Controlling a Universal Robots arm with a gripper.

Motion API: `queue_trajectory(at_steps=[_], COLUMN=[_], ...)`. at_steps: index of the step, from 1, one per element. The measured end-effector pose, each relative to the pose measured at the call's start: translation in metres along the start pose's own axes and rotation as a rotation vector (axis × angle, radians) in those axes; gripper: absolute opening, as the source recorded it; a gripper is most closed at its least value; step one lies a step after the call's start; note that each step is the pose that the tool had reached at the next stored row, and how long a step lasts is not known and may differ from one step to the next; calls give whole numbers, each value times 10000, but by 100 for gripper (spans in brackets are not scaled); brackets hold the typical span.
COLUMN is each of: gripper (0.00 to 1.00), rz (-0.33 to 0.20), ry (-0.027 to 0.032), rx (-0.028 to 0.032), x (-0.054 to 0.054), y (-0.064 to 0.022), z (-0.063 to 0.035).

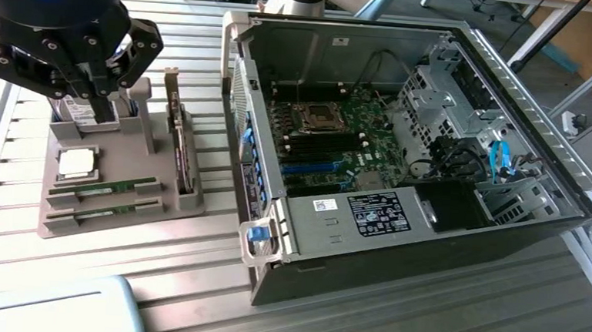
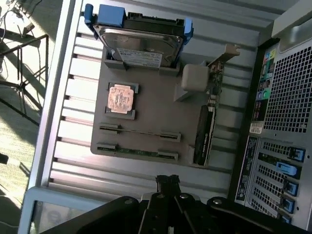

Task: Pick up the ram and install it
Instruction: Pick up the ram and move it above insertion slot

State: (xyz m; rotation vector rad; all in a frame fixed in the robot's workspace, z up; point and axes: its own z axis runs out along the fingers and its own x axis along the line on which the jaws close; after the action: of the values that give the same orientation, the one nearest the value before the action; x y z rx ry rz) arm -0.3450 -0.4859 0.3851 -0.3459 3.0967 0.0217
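Two matching green sticks, the ram [image 1: 104, 189] and its twin [image 1: 101, 214], lie side by side in slots of the grey holder tray [image 1: 127, 156], lower left of the exterior frame. I see the gripper [image 1: 101, 122] at upper left, fingers together and holding nothing, well apart from both sticks. The open computer case [image 1: 507, 79] fills the right.

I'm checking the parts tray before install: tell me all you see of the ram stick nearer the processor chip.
The ram stick is a long, thin green board standing on edge, each end seated in a grey slotted holder of the grey tray, between the processor chip and its twin. Nothing grips it.
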Motion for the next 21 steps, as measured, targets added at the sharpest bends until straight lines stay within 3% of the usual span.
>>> queue_trajectory(at_steps=[17,21], gripper=[11,11], rz=[-3261,-4242], ry=[36,47], rx=[-88,-114], x=[1,1], y=[0,-1], z=[32,40])
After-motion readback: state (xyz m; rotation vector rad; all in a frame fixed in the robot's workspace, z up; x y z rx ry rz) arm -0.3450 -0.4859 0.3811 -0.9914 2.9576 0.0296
